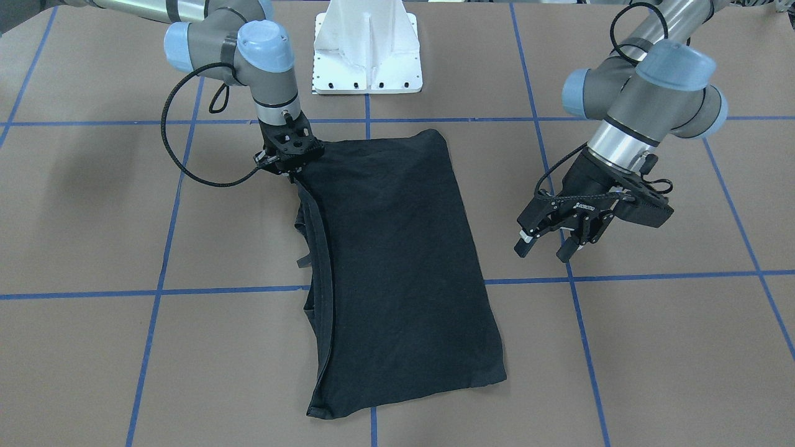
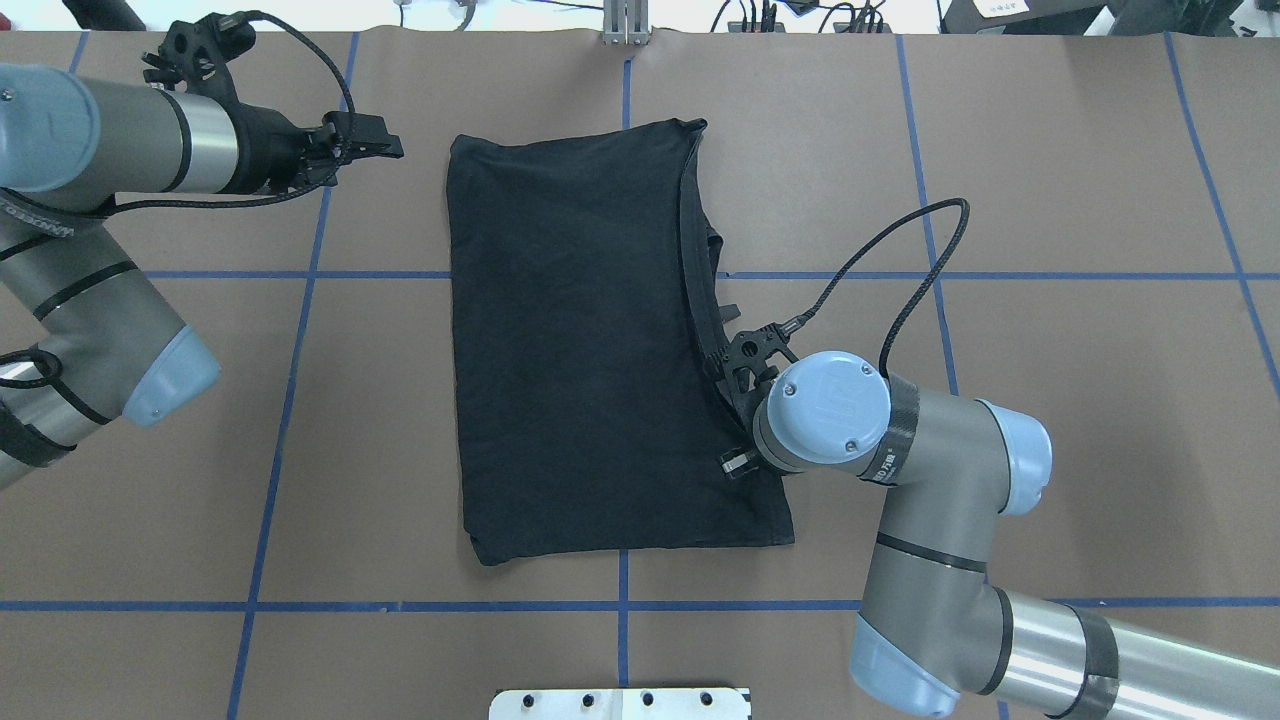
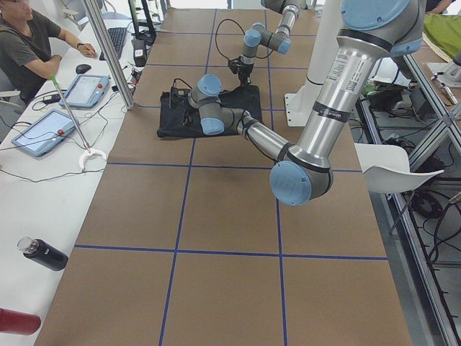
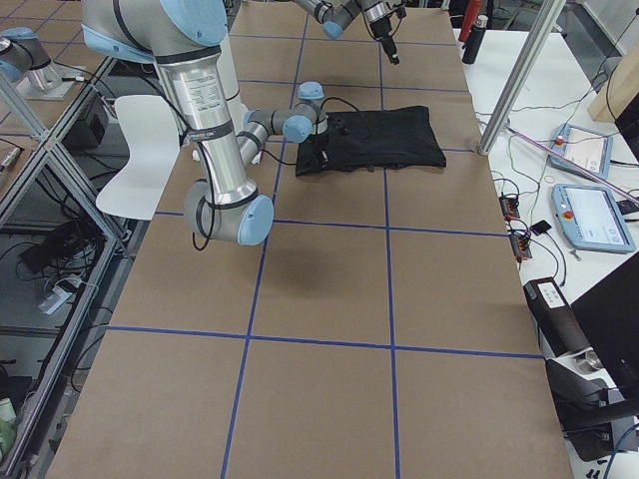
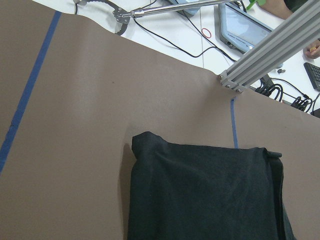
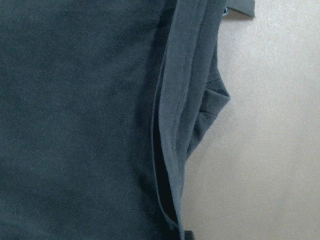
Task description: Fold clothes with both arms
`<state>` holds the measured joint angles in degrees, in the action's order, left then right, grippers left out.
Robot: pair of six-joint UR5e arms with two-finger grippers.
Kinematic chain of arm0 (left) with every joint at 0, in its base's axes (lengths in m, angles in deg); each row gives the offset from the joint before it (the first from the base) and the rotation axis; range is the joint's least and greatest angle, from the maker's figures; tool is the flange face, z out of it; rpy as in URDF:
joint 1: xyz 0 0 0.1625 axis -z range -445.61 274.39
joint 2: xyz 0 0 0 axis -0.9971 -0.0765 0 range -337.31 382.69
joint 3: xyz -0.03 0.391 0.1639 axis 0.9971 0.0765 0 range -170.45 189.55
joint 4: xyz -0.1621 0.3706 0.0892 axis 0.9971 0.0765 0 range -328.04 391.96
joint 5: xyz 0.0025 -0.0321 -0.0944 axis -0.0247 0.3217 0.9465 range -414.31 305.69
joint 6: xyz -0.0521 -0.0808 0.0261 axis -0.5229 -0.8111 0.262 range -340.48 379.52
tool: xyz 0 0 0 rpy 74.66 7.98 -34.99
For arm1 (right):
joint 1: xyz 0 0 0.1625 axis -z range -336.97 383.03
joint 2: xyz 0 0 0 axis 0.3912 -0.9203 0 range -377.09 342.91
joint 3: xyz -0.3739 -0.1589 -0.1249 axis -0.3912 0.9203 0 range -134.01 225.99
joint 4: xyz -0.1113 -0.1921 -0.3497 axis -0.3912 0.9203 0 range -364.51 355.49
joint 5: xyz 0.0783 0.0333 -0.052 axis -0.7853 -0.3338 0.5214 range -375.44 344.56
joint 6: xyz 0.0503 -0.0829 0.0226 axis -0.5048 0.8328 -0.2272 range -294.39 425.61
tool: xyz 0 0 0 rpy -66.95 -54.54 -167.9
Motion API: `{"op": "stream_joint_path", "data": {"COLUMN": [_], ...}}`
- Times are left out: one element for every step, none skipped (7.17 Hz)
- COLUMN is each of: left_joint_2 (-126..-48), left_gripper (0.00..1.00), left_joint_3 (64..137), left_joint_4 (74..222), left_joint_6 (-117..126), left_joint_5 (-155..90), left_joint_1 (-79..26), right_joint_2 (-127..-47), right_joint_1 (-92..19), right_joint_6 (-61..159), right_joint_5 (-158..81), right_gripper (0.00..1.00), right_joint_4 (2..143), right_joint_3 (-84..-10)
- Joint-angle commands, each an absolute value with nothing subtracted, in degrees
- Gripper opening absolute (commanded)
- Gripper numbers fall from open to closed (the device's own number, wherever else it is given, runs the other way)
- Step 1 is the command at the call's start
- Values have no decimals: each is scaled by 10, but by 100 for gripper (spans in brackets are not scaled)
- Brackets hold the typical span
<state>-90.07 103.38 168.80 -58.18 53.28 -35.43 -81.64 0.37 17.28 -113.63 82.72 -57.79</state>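
Observation:
The black T-shirt (image 1: pixel 397 248) lies flat in the middle of the brown table, folded lengthwise into a long rectangle (image 2: pixel 580 350), plain black side up. Its layered hem edge (image 6: pixel 175 125) fills the right wrist view. My right gripper (image 1: pixel 292 164) is low over the shirt's edge near the corner closest to the robot (image 2: pixel 735 400). Its fingers are shut on the cloth. My left gripper (image 1: pixel 546 247) hangs open and empty above bare table, beside the shirt's other long edge. It points toward the shirt's far corner (image 5: pixel 145 145).
The white pedestal base (image 1: pixel 367 49) stands at the robot's side of the table. Blue tape lines (image 1: pixel 571 279) grid the brown cover. An aluminium post (image 5: pixel 270 55), tablets (image 3: pixel 43 133) and a seated person (image 3: pixel 29 43) are along the operators' side.

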Motion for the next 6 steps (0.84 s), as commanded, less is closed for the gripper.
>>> {"op": "stream_joint_path", "data": {"left_joint_2": [-901,-901,-901,-902,-903,-903], "left_gripper": [100,100,100,100,100,100], "left_joint_3": [1032,1033,1032,1032,1031,1031], "left_joint_4": [1688,1688,1688,1687,1687,1685], "left_joint_6": [-582,-582,-582,-582,-582,-582], "left_joint_5": [533,533,533,533,533,533], "left_joint_1": [-354,-354,-354,-354,-355,-355], "right_joint_2": [-821,-821,-821,-824,-825,-823], "right_joint_1": [-10,-21,-28,-33,-36,-38], "right_joint_6": [122,110,110,110,111,110], "right_joint_5": [-1180,-1204,-1215,-1217,-1217,-1216], "right_gripper": [0,0,2,18,36,89], "right_joint_4": [828,828,828,828,828,827], "right_joint_3": [-579,-578,-577,-576,-575,-575]}}
